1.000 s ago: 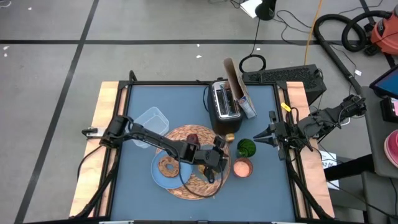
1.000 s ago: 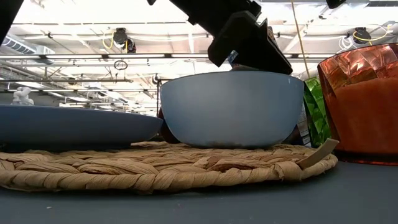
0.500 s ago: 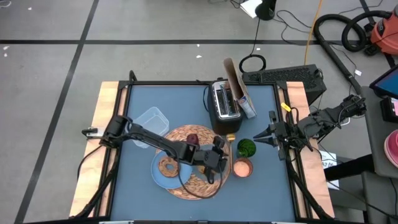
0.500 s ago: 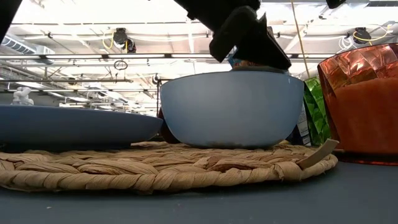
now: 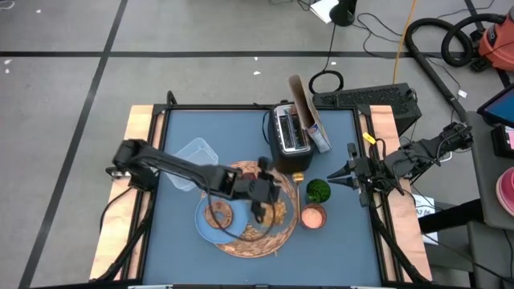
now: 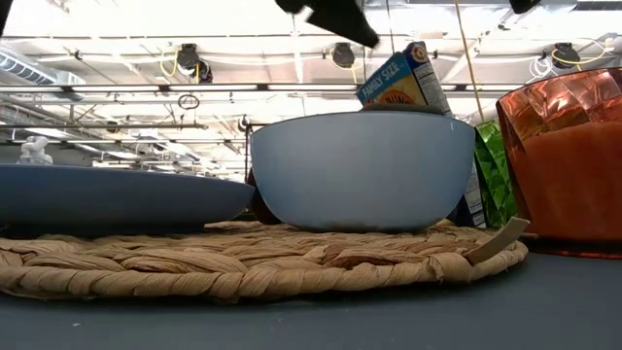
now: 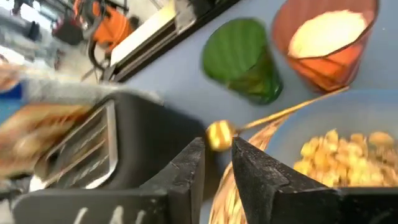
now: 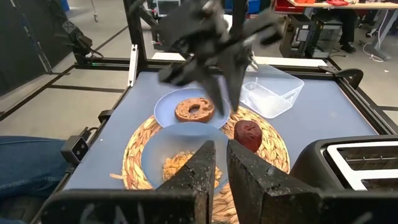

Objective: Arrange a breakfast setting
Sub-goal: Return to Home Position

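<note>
High: left hand [image 5: 261, 193] hovers over mat [image 5: 241, 246]. Plate [image 5: 203, 229] with bagel [image 5: 218, 213] on mat's left side, bowl [image 5: 287, 213] on its right side, cup [image 5: 313, 216] just off mat's right edge. Right hand [image 5: 333, 178] well right of mat. Low: bowl sits on mat. Left wrist: fingers slightly apart, empty; cereal [image 7: 336, 152] in bowl. Right wrist: fingers nearly touching, empty; fruit [image 8: 249, 134] on mat beside bowl.

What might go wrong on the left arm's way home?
The left gripper hangs above the bowl; a low swing back may clip it or the bagel. The spoon lies close by the toaster and cup, so any jolt may shift it. The right gripper waits at the table's right edge.
</note>
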